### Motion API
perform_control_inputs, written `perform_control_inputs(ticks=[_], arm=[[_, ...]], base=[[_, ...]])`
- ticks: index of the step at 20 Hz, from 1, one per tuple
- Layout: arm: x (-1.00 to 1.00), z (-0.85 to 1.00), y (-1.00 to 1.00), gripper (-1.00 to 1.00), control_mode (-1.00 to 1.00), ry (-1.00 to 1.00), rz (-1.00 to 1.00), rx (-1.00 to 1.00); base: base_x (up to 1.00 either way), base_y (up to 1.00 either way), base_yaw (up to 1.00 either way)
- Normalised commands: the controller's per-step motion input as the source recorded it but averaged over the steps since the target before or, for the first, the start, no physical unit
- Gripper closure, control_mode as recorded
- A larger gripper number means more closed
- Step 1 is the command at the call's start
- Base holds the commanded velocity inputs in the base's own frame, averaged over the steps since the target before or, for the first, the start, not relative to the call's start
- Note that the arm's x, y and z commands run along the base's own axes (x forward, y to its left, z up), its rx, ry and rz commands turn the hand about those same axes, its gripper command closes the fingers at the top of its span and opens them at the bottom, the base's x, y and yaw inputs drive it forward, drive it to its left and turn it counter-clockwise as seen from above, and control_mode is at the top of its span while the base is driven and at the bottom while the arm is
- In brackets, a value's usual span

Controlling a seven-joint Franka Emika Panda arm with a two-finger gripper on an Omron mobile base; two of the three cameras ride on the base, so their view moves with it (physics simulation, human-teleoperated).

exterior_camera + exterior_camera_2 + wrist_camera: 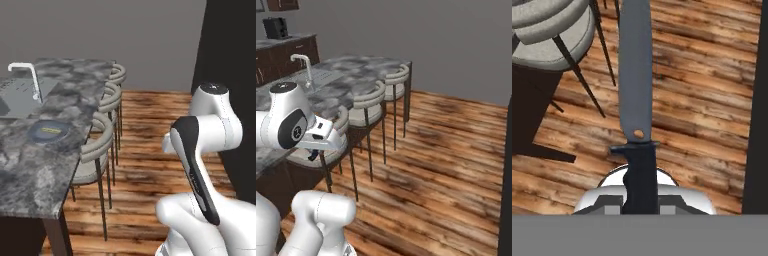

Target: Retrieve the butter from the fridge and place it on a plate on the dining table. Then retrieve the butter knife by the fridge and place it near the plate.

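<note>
Hand view: tool (640,202) clamped on the knife (636,90) by its black handle, grey blade pointing out over the wood floor (702,100), near a stool (552,35). Butter (50,129), a thin yellow stick, lies on the plate (48,131) on the table (35,170). Risk: the long blade could clip a stool or the table edge on approach, twisting the knife loose.

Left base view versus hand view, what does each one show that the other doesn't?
Left base view alone: the grey marbled dining table, the round grey-blue plate carrying the thin yellow butter stick, and a white faucet. Hand view alone: the dark-handled, grey-bladed butter knife held in the shut gripper. Both: wood plank floor and round grey stools.
</note>
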Motion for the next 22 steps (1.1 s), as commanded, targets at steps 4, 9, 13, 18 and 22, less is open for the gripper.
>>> perform_control_inputs(ticks=[4, 9, 13, 18, 22], arm=[[0.00, 0.00, 0.00, 1.00, 1.00, 0.00, 0.00, 0.00], [0.00, 0.00, 0.00, 1.00, 1.00, 0.00, 0.00, 0.00], [0.00, 0.00, 0.00, 1.00, 1.00, 0.00, 0.00, 0.00], [0.00, 0.00, 0.00, 1.00, 1.00, 0.00, 0.00, 0.00], [0.00, 0.00, 0.00, 1.00, 1.00, 0.00, 0.00, 0.00]], base=[[0.27, -0.69, 0.71], [0.27, -0.72, 0.67], [0.38, -0.65, 0.63], [0.47, -0.71, 0.63], [0.32, -0.98, 0.46]])
